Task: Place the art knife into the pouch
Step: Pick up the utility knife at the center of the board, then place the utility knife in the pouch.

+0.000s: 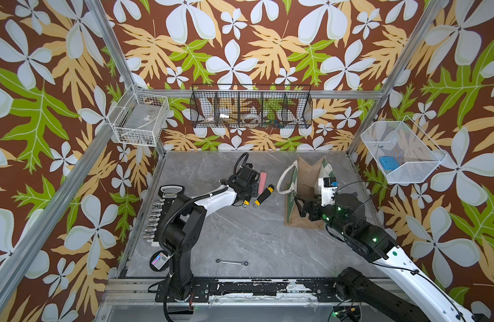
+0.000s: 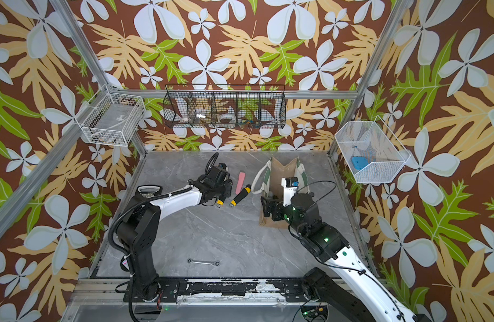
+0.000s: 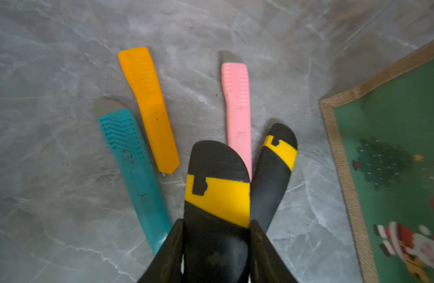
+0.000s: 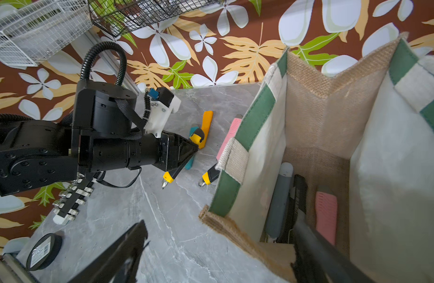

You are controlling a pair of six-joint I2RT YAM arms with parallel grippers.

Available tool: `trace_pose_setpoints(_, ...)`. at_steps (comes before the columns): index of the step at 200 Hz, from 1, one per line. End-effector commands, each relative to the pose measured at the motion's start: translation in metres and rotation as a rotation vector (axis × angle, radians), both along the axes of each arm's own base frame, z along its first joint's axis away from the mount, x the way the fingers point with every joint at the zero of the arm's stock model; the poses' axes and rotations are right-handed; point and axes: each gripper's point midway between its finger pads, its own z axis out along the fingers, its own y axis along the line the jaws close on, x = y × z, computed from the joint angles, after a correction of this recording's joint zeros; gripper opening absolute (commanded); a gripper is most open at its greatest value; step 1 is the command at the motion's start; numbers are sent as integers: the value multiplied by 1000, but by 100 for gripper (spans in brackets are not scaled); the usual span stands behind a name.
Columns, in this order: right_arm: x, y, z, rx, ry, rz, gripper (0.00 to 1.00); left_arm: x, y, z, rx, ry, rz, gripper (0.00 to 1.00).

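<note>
So here's where I'm at: my left gripper (image 3: 216, 224) is clamped on the art knife (image 3: 218, 171), the black one with the yellow band, jaws pinching its body from both sides. I honestly can't tell if it's clear of the table (image 1: 240, 237) or just grazing it. From above that's around 12 o'clock of the table's middle. The pouch (image 1: 307, 178) stands upright with its top open at about 2 o'clock, so at 3 o'clock from the knife I'm holding, near but not touching. Between the two lies a twin black-and-yellow knife (image 3: 274, 176), with a pink knife (image 3: 236, 98) just beside it. An orange knife (image 3: 147, 105) and a teal knife (image 3: 132, 161) lie side by side on the other side of my grip. My right gripper (image 4: 219, 250) is spread wide at the pouch's near corner, one finger inside, the other outside over the table, not squeezing anything I can see. Down in the pouch there's a grey knife (image 4: 279, 196), a black knife (image 4: 298, 196) and a second pink knife (image 4: 326, 215). A wrench (image 1: 232, 262) sits at 6 o'clock.
</note>
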Motion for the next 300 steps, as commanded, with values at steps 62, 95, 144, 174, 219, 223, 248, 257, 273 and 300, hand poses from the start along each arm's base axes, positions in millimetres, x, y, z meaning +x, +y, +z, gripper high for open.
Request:
trace_pose_setpoints(62,6,0,22,7,-71,-9,92,-32,-52,136,-151,-200,-156,31)
trace_pose_setpoints(95,6,-21,40,-68,-109,-92,92,-55,-89,185,-185,-252,-258,31)
trace_pose_setpoints(144,-4,-42,60,-69,-168,-158,91,-74,-148,230,-280,-313,-394,30)
trace_pose_setpoints(174,-13,-52,61,-46,-182,-185,91,-78,-184,241,-347,-312,-474,30)
trace_pose_setpoints(219,-23,-62,52,-6,-176,-218,91,-80,-223,244,-417,-331,-550,30)
trace_pose_setpoints(223,-24,-63,51,-5,-176,-220,91,-79,-226,243,-426,-331,-555,30)
trace_pose_setpoints(248,-25,-64,50,3,-172,-222,91,-75,-242,225,-451,-309,-571,29)
trace_pose_setpoints(257,-25,-62,50,5,-170,-216,91,-74,-247,215,-454,-292,-579,29)
trace_pose_setpoints(273,-24,-61,49,1,-165,-214,91,-71,-253,197,-446,-259,-580,29)
trace_pose_setpoints(300,-22,-61,46,-11,-155,-218,91,-70,-256,175,-420,-224,-581,31)
